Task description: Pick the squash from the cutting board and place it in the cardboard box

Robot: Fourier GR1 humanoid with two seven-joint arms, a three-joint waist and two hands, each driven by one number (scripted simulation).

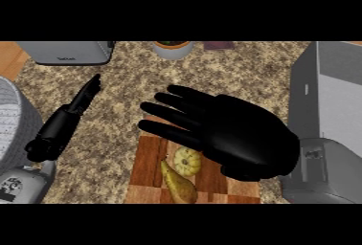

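A yellow squash (182,170) lies on the wooden cutting board (147,162) near the view's lower edge, its narrow end up and its round end down. My right hand (240,136) is open above the board's upper right part, fingers spread and pointing up-left. Its palm sits just up and right of the squash and hides much of the board. My left hand (62,125) stands open at the left, fingers straight and pointing up, away from the board. I see no brown cardboard box; a tall grey box-like thing (326,110) stands at the right.
A grey toaster (67,51) stands at the back left, a small pot (172,49) at the back middle, with a dark red item (218,45) beside it. A grey rounded object (13,125) fills the left edge. Speckled counter (127,86) lies between my hands.
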